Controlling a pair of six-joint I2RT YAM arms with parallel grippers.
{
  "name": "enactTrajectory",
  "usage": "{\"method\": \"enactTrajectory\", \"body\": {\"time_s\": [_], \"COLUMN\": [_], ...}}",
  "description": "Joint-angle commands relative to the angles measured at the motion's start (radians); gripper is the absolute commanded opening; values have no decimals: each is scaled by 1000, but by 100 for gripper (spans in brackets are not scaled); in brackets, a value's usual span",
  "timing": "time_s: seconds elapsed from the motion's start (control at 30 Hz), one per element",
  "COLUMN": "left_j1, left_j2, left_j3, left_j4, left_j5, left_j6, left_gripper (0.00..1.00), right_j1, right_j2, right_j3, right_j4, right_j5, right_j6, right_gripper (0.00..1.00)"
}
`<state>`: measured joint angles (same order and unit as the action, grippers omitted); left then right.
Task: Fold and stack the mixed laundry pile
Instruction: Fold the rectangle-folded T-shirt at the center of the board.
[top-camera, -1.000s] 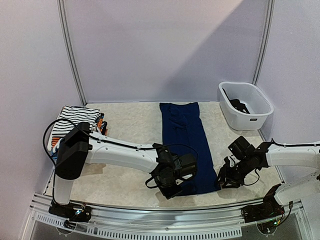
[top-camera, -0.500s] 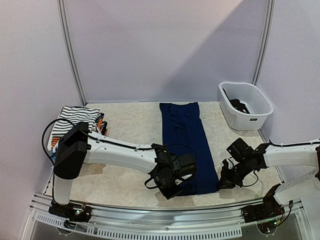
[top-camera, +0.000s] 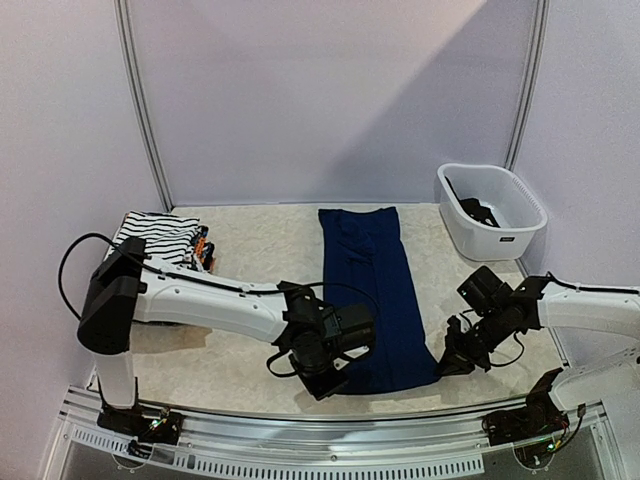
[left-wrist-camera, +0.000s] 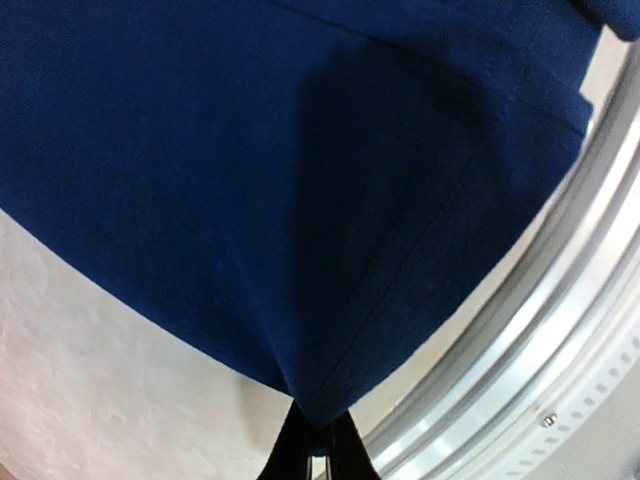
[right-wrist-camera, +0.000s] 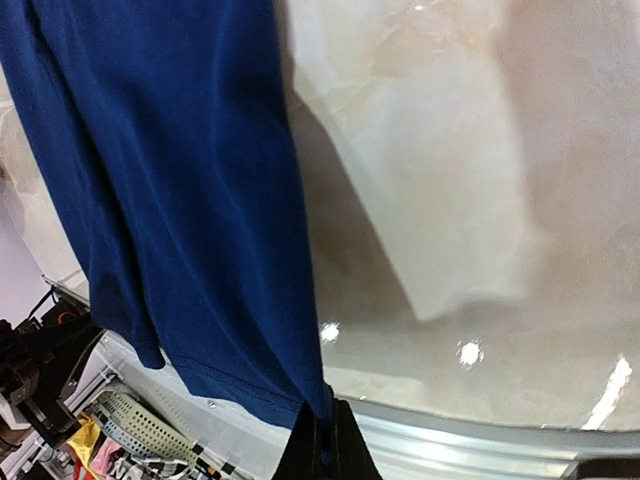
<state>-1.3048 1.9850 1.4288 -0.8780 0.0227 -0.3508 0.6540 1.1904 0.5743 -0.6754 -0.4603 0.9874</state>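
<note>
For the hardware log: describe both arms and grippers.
White tubular links with chunky black joint housings on both. The left arm trails a thin black cable looping off its shoulder; the right arm has black wiring at its wrist. The left gripper and right gripper have slim black fingers.

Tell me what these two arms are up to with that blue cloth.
A navy garment lies as a long strip down the middle of the table. The two arms have it by its near end: the left gripper is pinched on the near left corner and the right gripper on the near right corner. A striped garment lies at the far left, and a white tub at the far right holds something dark.
</note>
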Motion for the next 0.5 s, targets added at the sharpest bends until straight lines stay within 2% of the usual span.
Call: {"method": "enactTrajectory", "body": {"time_s": [0.0,0.23,0.47], "left_j1": [-9,42,93], "left_j2": [-36,-102,-129], "left_j3": [39,78,114], "left_j4": [-94,-125,-136], "left_j5": [35,106,162], "left_j6": [-13,-25,-51], "left_gripper": [0,0,0], "right_j1": [12,17,18], "right_j2": [-13,-8,15], "right_j3": [69,186,318], "right_j4": [-89,-240,-313], "right_j5": [-26,13,36], "right_j6": [30,46,66], "right_gripper": [0,0,0]}}
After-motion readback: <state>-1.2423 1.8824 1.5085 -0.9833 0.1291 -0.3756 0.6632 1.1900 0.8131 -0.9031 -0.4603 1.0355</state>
